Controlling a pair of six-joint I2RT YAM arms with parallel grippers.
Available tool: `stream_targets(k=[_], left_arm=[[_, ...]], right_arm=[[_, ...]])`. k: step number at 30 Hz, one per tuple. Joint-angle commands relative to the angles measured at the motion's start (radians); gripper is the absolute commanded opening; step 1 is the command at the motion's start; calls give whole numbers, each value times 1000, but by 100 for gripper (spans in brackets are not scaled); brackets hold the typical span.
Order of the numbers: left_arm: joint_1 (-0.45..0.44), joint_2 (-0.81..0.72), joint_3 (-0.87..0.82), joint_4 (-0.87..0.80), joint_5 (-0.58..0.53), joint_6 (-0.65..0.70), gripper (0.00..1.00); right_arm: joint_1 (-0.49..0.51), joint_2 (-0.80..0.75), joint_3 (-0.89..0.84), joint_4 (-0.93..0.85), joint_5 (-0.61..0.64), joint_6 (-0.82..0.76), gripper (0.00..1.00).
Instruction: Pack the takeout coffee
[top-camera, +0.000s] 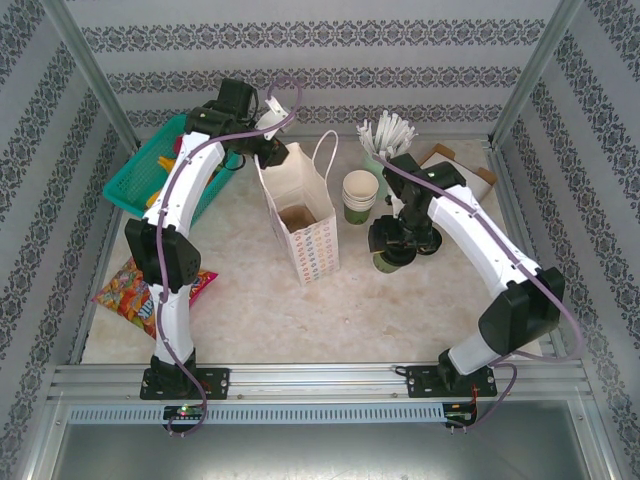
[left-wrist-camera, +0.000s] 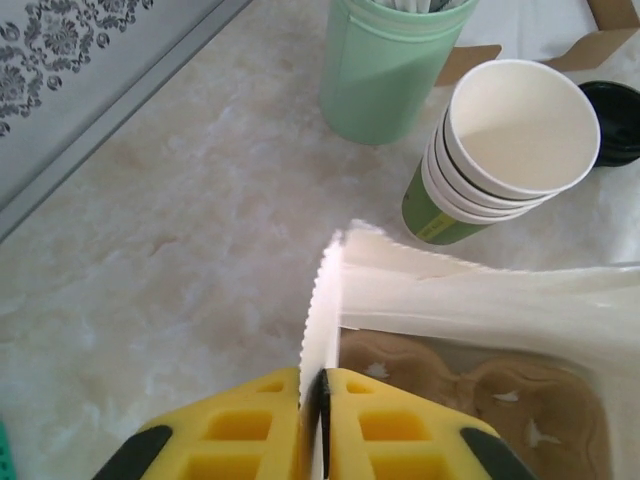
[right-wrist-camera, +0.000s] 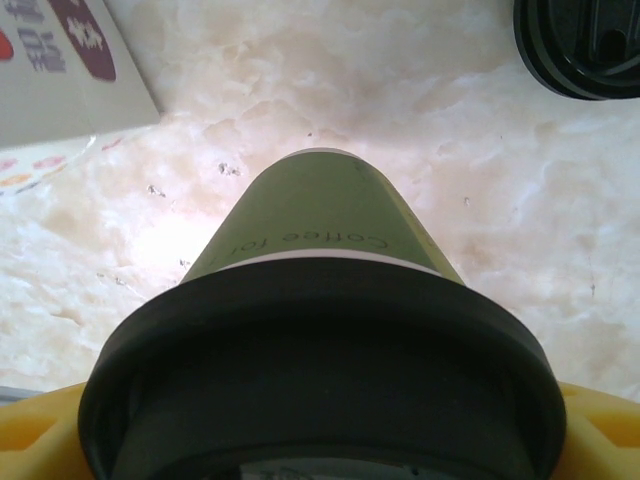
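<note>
The takeout coffee is held upright at the right half of the tabletop. It is a tapered, matte olive green paper cup under a round black plastic lid. The right end effector is clamped on it just under the lid, with a yellow finger at either side. Whether its base is touching the marbled surface I cannot tell. This arm has the cup, and its long axis is vertical.

The open mouth of the paper bag lies to the cup's left, near the tabletop's middle, and sits higher than the lid, so the cup likely has to rise first. A moulded brown pulp tray sits in the bottom of the bag. The left end effector is pinched narrow on the bag's serrated white rim at its far corner.
</note>
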Motion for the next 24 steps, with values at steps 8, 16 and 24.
stream_targets(k=[8, 16, 24], left_arm=[[-47, -53, 2, -103, 20, 22, 12], [-61, -101, -31, -101, 50, -46, 16], [-91, -168, -119, -83, 28, -83, 17]], right_arm=[[88, -76, 194, -257, 30, 60, 73], [173, -70, 486, -377, 35, 113, 72], [243, -24, 738, -452, 5, 124, 71]])
